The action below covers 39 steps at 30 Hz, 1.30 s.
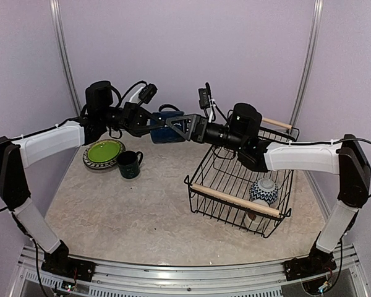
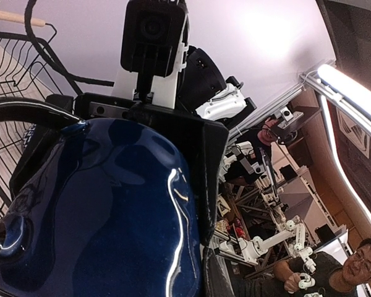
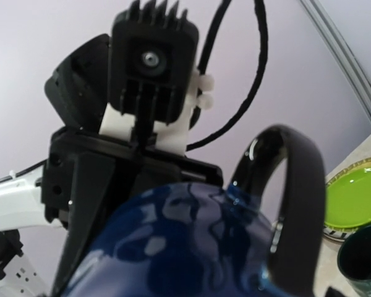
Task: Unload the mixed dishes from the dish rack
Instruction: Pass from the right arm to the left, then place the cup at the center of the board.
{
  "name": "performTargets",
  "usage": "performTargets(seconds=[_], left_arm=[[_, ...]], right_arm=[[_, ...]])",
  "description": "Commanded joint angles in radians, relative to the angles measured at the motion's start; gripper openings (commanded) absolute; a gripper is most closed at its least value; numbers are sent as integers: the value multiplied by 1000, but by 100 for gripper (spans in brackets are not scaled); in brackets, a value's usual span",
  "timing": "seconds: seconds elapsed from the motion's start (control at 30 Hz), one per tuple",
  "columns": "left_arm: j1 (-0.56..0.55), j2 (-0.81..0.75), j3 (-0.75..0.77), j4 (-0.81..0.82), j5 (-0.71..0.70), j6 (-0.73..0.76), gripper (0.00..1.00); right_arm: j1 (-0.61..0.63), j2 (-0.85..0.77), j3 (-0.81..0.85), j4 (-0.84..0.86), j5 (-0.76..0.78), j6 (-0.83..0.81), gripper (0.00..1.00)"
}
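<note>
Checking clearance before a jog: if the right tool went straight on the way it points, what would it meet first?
The dark blue mug, already at the tips of the right tool; just beyond it the left tool faces it. Which tool grips it is unclear.

blue mug: hanging in the air over the far middle of the table, gripped from both sides.
left gripper: reaching in from the left, gripping the blue mug's left side.
right gripper: reaching in from the right, gripping its right side.
green plate: lying on a patterned plate at the far left.
dark mug: standing upright just right of the plates.
rack: sitting on the right.
bowl: resting in the rack's near right part, just behind the near wooden handle.
</note>
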Motion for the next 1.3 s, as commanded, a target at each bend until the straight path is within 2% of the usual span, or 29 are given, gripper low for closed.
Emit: performTargets(seconds=[0.0, 0.03, 0.07, 0.2, 0.33, 0.4, 0.47, 0.53, 0.63, 0.7, 1.0, 1.27], left_arm=[[0, -6, -13, -44, -41, -63, 0], [2, -7, -15, -44, -42, -63, 0], [4, -7, -15, -45, -45, -63, 0], [11, -9, -18, -55, -56, -57, 0], [17, -5, -11, -93, -76, -33, 0], [12, -8, 35, -292, -179, 98, 0], [-3, -15, 117, -599, -372, 292, 0], [-27, -10, 166, -757, -586, 379, 0], [-36, 8, 201, -865, -826, 402, 0], [-41, 27, 230, -930, -922, 405, 0], [-162, 244, 449, -1240, -1239, 492, 0], [-197, 385, 526, -1352, -1381, 512, 0]], right_arm=[[-1, -60, -35, -2, 94, -97, 88], [-6, -70, -49, 0, 100, -90, 97], [-12, -80, -65, 15, 96, -79, 99], [-40, -112, -121, 67, 39, -37, 100], [-60, -148, -137, 0, 8, -55, 100], [-63, -184, -144, -95, 52, -100, 100], [-64, -230, -136, -217, 120, -164, 100], [-63, -268, -132, -324, 195, -220, 100], [-65, -323, -134, -446, 297, -265, 100], [-65, -362, -137, -492, 340, -286, 100], [-68, -433, -147, -561, 417, -325, 100], [-70, -428, -148, -563, 409, -323, 100]])
